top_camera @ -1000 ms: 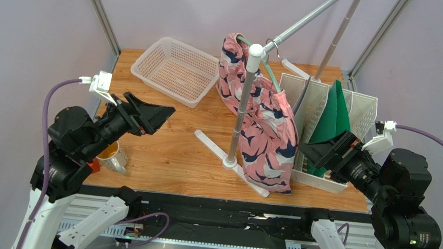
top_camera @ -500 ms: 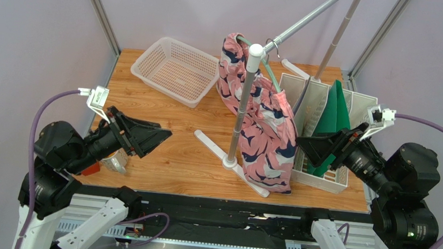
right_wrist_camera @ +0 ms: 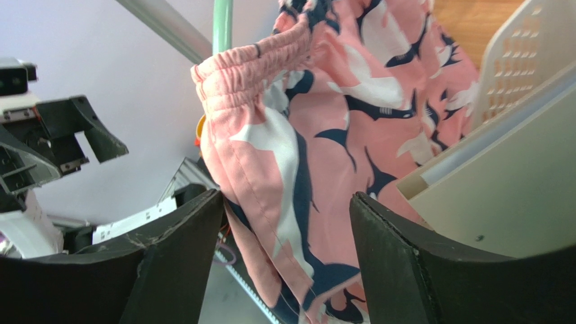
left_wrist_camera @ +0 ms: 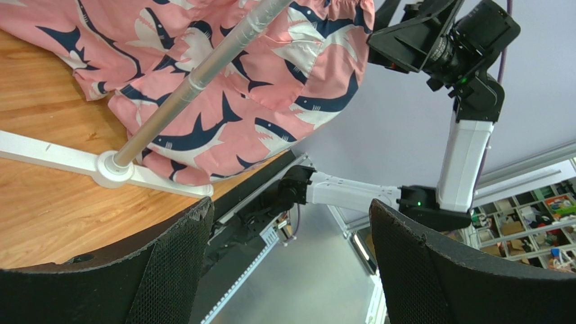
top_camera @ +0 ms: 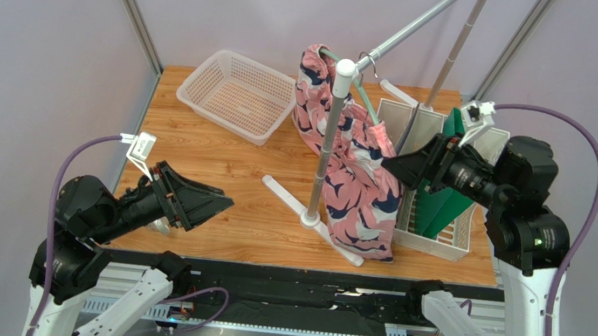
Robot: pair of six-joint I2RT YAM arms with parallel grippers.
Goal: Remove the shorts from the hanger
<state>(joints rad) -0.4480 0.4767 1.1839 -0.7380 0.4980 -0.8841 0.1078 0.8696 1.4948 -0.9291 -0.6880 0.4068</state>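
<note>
The pink shorts (top_camera: pixel 359 173) with navy-and-white shapes hang from the mint-green hanger (top_camera: pixel 363 92), whose hook sits on the grey rack bar. Their hem reaches the table. My right gripper (top_camera: pixel 388 164) is open at the shorts' right edge, at mid height. In the right wrist view the elastic waistband and a fold of the shorts (right_wrist_camera: pixel 324 135) hang in front of the open right gripper (right_wrist_camera: pixel 285 197), with the hanger (right_wrist_camera: pixel 222 27) above. My left gripper (top_camera: pixel 222 202) is open and empty, raised at the front left and pointing towards the shorts (left_wrist_camera: pixel 257 88). It also shows in the left wrist view (left_wrist_camera: pixel 291 206).
The rack's upright pole (top_camera: pixel 328 138) and white foot (top_camera: pixel 314 218) stand just in front of the shorts. A white basket (top_camera: pixel 239 94) sits at the back left. A white file organiser (top_camera: pixel 475 143) with green folders (top_camera: pixel 453 161) stands behind my right gripper.
My right arm has risen and swung left, bringing its open gripper from beside the organiser to the shorts' edge. My left arm has dropped back towards the near edge, its gripper still open.
</note>
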